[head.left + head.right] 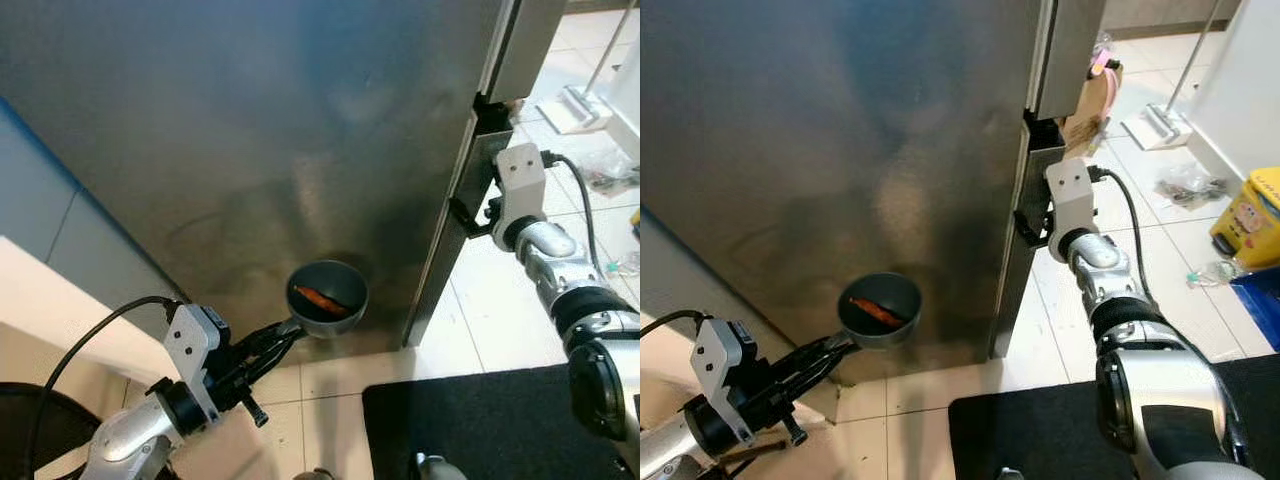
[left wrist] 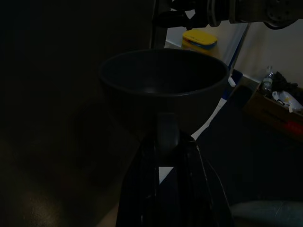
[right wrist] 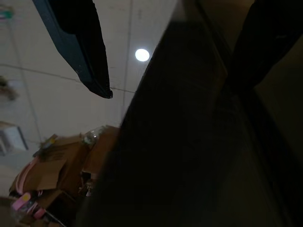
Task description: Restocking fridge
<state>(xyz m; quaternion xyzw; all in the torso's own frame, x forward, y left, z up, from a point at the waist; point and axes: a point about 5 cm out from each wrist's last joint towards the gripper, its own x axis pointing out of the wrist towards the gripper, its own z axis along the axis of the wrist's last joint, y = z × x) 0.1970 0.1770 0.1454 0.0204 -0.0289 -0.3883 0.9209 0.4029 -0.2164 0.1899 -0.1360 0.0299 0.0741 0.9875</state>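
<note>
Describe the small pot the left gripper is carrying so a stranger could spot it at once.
Start at the big stainless steel fridge door ahead of the robot. Low in front of it, above the tiled floor, the left gripper holds a short handle that ends in the small dark grey pot. It is round and deep, with an orange piece of food lying inside.

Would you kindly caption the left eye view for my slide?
Left gripper holds a grey pan while right gripper is open at the fridge door edge.
</note>
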